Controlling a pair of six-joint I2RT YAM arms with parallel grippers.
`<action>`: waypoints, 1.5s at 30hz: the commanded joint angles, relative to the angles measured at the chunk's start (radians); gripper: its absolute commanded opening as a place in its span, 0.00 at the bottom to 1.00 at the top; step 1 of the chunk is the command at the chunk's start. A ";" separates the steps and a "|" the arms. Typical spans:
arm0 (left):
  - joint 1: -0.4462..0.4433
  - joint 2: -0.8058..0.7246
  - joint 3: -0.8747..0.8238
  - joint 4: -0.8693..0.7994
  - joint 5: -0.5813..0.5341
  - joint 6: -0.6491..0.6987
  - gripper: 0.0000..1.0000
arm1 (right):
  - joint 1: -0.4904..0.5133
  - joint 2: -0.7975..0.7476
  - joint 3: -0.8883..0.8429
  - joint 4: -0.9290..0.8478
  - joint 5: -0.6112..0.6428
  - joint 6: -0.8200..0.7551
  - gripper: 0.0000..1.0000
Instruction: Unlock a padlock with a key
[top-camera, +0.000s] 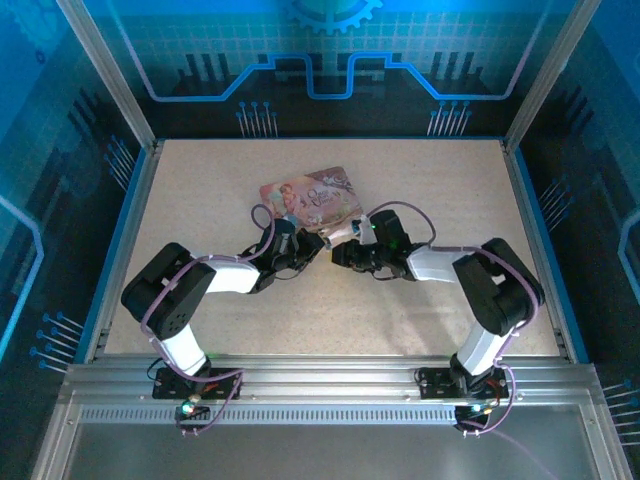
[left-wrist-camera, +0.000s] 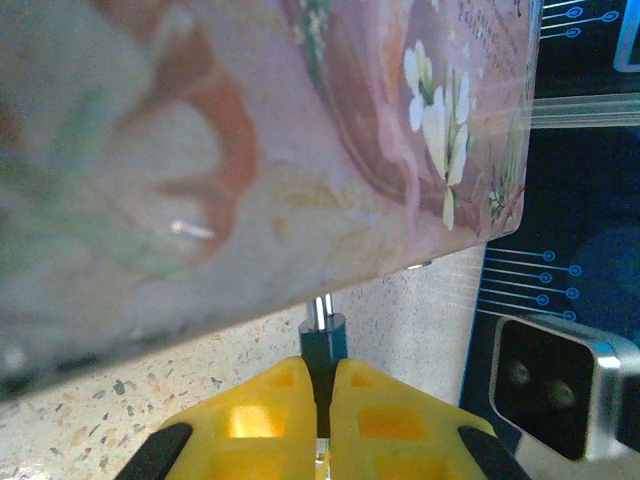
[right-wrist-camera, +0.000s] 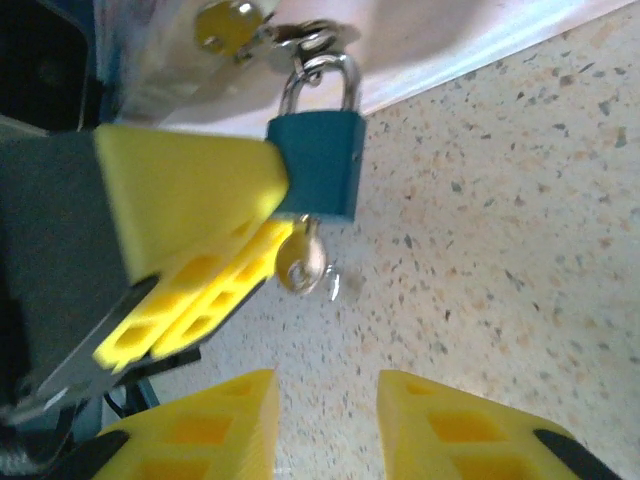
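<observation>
Teal metal padlock (right-wrist-camera: 318, 165), clamped in my left claw (left-wrist-camera: 322, 385); small pale key (right-wrist-camera: 300, 258) in its base, dead ahead of my open right claw (right-wrist-camera: 330, 420).

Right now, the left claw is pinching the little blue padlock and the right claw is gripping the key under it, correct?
Not quite. The left gripper does pinch the padlock, but the right gripper is not gripping the key under it: its jaws stand open, short of the key, holding nothing. The right wrist view shows this.
</observation>
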 joint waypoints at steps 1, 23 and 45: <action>-0.018 0.018 0.008 -0.031 0.036 -0.060 0.09 | -0.011 -0.091 -0.006 -0.101 0.050 -0.125 0.36; -0.019 0.002 0.001 -0.025 0.031 -0.080 0.10 | 0.139 -0.508 -0.192 -0.026 0.469 -1.391 0.66; -0.019 0.010 0.001 -0.009 0.034 -0.097 0.10 | 0.231 -0.013 -0.050 0.243 0.670 -1.530 0.49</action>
